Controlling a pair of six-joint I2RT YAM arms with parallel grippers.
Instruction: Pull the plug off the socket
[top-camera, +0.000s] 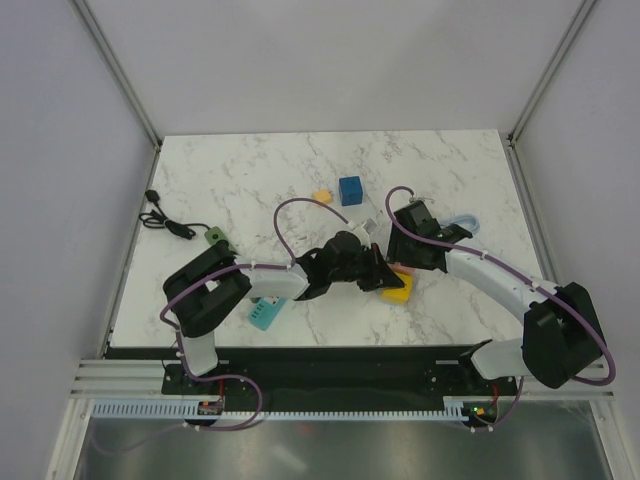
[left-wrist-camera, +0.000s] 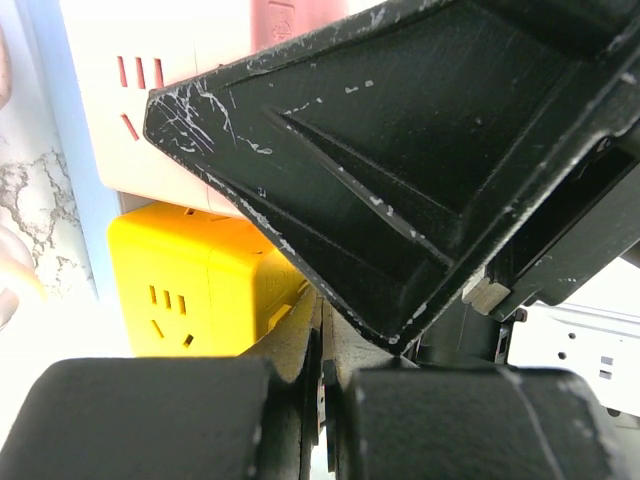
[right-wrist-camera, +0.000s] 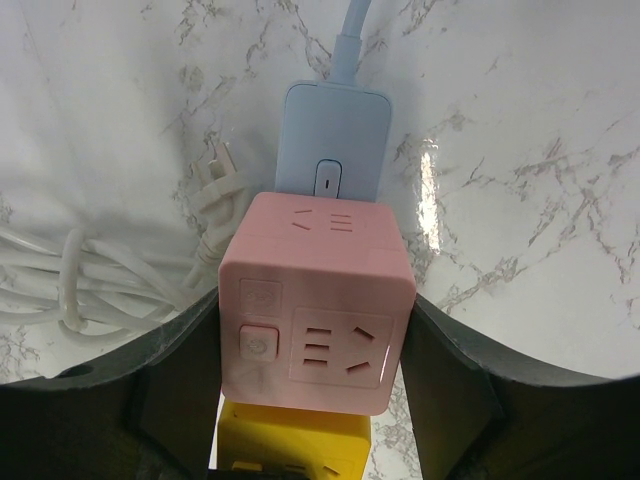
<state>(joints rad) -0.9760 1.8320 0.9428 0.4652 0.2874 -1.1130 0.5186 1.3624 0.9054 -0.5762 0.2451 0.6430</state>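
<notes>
My right pincer (right-wrist-camera: 315, 375) clamps pink socket (right-wrist-camera: 318, 290), blue power strip against its far side; my left pincer (left-wrist-camera: 325, 400) pressed together beside yellow cube (left-wrist-camera: 200, 290).

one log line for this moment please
right gripper: jaws closed on pink plastic cube socket | left gripper: jaws shut, near yellow plastic cube socket | pink cube: seated in light blue power strip, not pulled
</notes>
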